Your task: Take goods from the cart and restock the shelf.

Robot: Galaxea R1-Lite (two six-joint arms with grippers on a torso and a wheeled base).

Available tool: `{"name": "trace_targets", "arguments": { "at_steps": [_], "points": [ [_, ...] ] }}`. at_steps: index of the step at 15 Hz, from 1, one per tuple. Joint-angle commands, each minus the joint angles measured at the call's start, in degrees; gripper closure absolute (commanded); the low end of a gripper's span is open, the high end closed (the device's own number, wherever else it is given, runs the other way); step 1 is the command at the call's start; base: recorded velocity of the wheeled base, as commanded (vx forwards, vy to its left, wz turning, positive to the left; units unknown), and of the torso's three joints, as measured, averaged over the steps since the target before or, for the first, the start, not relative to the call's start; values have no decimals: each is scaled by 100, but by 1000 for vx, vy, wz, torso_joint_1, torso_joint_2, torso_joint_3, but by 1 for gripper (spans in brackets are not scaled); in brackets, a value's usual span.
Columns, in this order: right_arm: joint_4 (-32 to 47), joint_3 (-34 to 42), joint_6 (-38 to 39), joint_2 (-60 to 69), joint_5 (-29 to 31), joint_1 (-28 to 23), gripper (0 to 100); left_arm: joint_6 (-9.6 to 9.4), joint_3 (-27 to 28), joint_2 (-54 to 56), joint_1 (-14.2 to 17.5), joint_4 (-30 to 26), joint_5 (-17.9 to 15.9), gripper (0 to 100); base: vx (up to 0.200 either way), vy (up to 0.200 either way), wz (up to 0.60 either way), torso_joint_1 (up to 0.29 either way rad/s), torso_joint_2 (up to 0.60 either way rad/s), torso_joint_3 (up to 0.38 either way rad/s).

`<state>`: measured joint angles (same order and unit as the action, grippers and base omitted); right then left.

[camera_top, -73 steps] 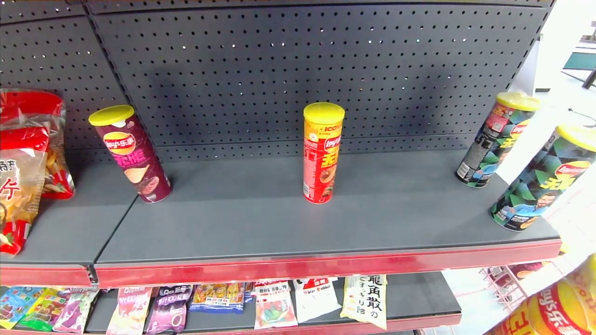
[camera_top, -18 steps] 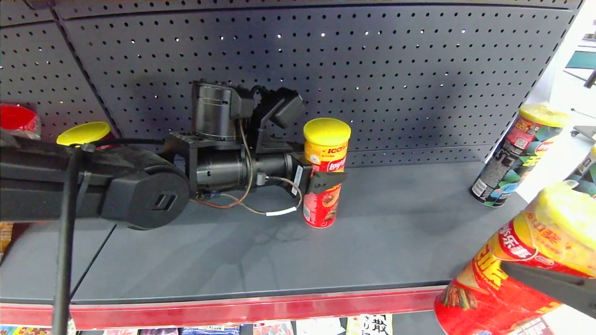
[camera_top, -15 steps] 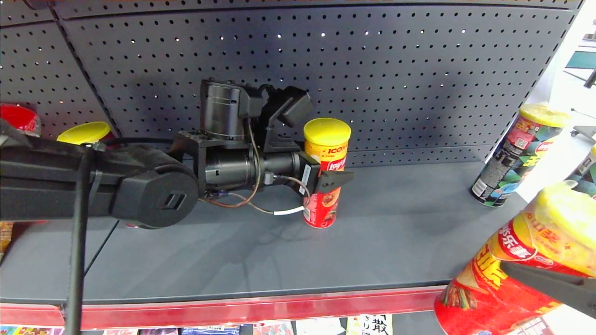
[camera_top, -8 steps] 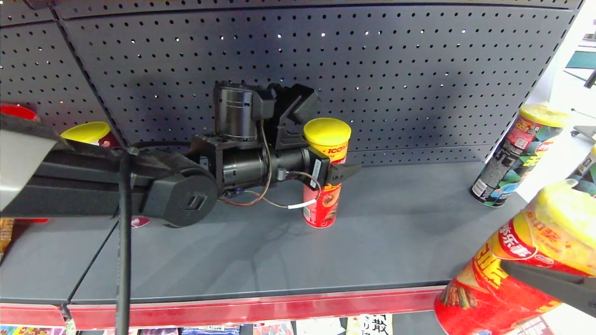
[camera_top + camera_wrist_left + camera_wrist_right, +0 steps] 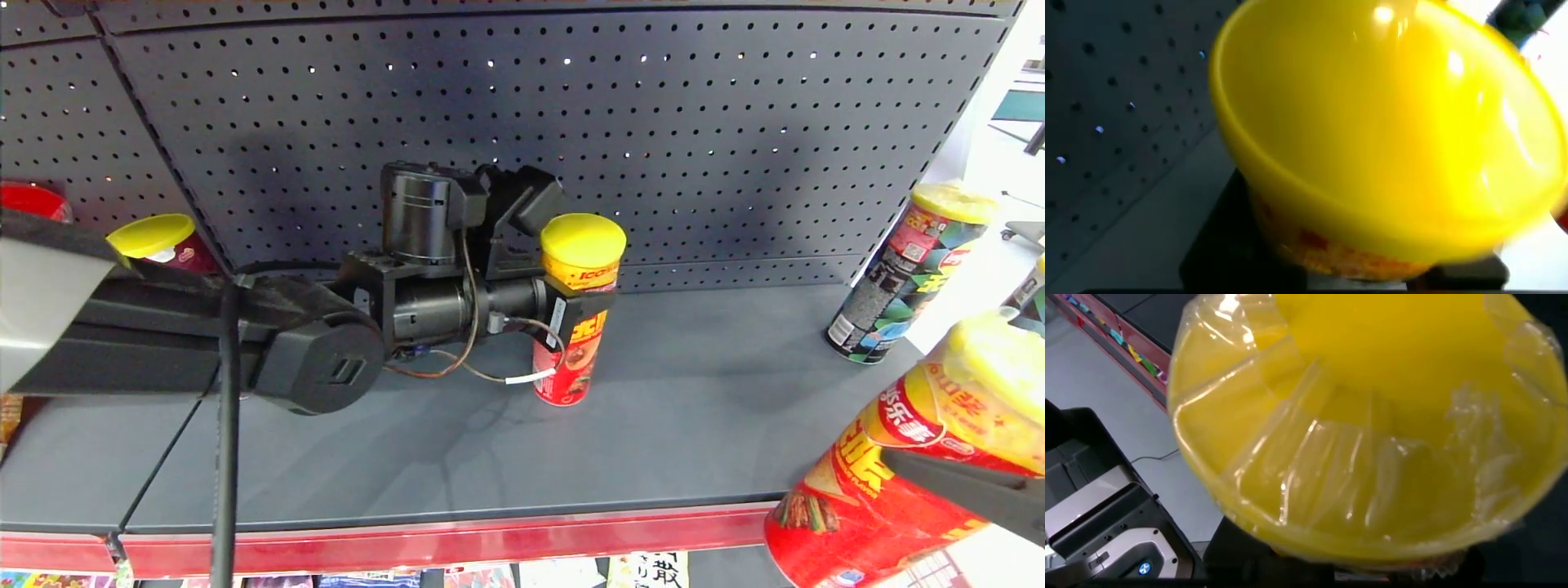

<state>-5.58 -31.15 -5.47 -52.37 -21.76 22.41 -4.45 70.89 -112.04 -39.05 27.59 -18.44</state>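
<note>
Shelf (image 5: 718, 408) centre: left claw (image 5: 584, 298) grips red can (image 5: 569, 367); right claw (image 5: 955, 482) grips second can (image 5: 882, 457) at front lip (image 5: 449, 543).

I am facing a dark grey shelf (image 5: 694, 425) with a red front lip and a pegboard back. A red can (image 5: 571, 359) is standing mid-shelf and tilting slightly, with my left pincer (image 5: 588, 299) clamping it. A maroon can (image 5: 155, 234) is sitting well to its left. A green-and-black can (image 5: 898, 269) is standing well off to the right. A red bag (image 5: 28, 204) is peeking in at the left end.
</note>
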Motion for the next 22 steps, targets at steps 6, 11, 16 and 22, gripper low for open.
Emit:
{"name": "trace_targets", "arguments": {
  "at_steps": [6, 11, 16, 22],
  "points": [
    [-4, 3, 2, -19, -21, 9, 100, -118, -998, 701, 108, 555, -1610, 100, 0, 0, 0, 0, 0, 0],
    [-4, -49, -6, -45, -30, 9, 100, -293, -1376, 701, 178, 748, -2084, 100, 0, 0, 0, 0, 0, 0],
    [-4, -32, -6, -80, -21, 9, 100, -504, -1692, 1123, 336, 414, -2489, 100, 0, 0, 0, 0, 0, 0],
    [5, -49, -6, -89, -12, 9, 100, -504, -1824, 1202, 336, 273, -2647, 100, 0, 0, 0, 0, 0, 0]
  ]
}}
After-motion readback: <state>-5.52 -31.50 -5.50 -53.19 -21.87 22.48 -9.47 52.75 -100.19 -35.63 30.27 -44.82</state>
